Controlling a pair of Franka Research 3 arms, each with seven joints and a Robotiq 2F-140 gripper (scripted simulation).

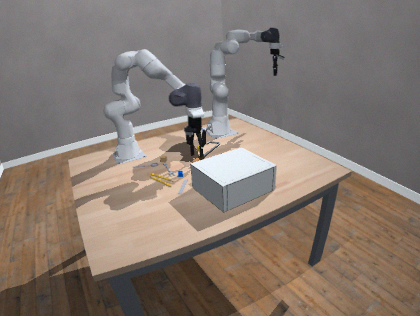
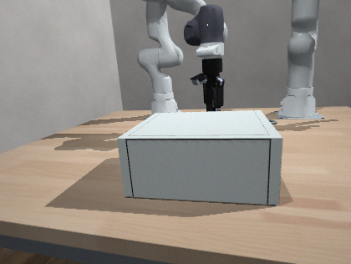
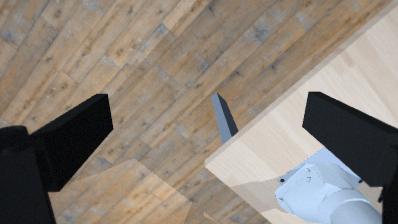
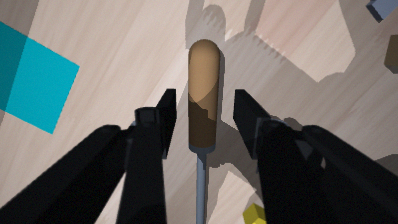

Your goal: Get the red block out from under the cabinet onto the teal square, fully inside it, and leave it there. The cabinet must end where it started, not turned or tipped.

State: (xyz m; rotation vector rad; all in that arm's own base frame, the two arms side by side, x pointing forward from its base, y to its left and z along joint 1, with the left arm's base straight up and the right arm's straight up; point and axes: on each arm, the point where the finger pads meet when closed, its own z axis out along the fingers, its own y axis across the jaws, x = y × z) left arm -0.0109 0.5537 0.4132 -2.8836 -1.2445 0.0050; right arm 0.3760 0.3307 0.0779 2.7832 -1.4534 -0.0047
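The pale grey cabinet (image 1: 250, 189) (image 2: 198, 169) stands upright on the table. The red block does not show in any view. The teal square (image 4: 52, 90) lies flat at the left of the right wrist view, cut off by the frame edge. My right gripper (image 1: 197, 155) (image 2: 213, 109) (image 4: 205, 103) points down behind the cabinet, partly open. A screwdriver with a wooden handle (image 4: 204, 75) lies between its fingers, with gaps on both sides. My left gripper (image 1: 275, 74) (image 3: 208, 110) is wide open and empty, raised high at the back right of the top view.
Beside the cabinet lie a blue block (image 1: 180, 174), yellow tool-like pieces (image 1: 161, 179) and a brown block (image 1: 163, 158) (image 4: 393, 54). A yellow block (image 4: 255, 214) lies near the screwdriver shaft. A dark angular frame (image 1: 213, 148) lies behind the cabinet.
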